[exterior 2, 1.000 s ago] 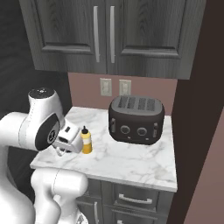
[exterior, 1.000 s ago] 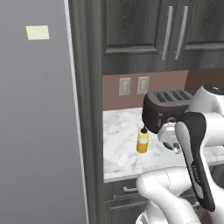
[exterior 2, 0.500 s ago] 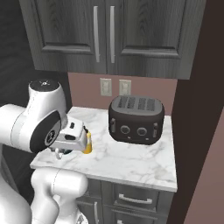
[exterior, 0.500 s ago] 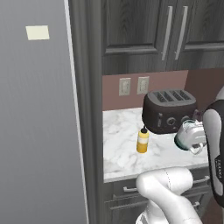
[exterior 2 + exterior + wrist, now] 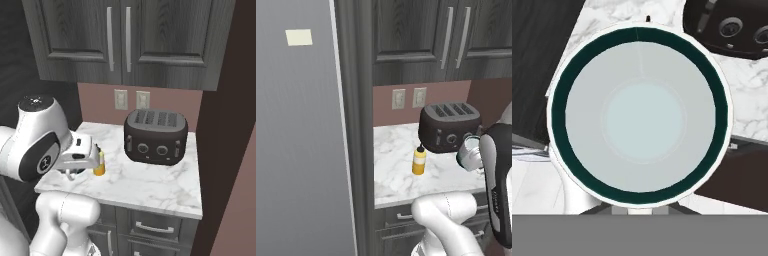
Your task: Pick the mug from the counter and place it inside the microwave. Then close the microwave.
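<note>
Small pale grey-white cylindrical mug, held aloft by the two-finger gripper, clear of the white grey-veined marble counter.

Mug: in the hand view its round mouth faces the camera, teal ring inside the white rim, pale floor within; in the left base view it sits at the end of the white arm, in front of the right end of the dark four-slot toaster; claw clenched on the mug, finger tips hidden behind it. Toaster: stands at the back of the counter below two wall sockets; yellow squeeze bottle upright on the marble just left of and in front of it; dark grey wall cupboards with bar handles above; tall flat grey panel at left.
</note>
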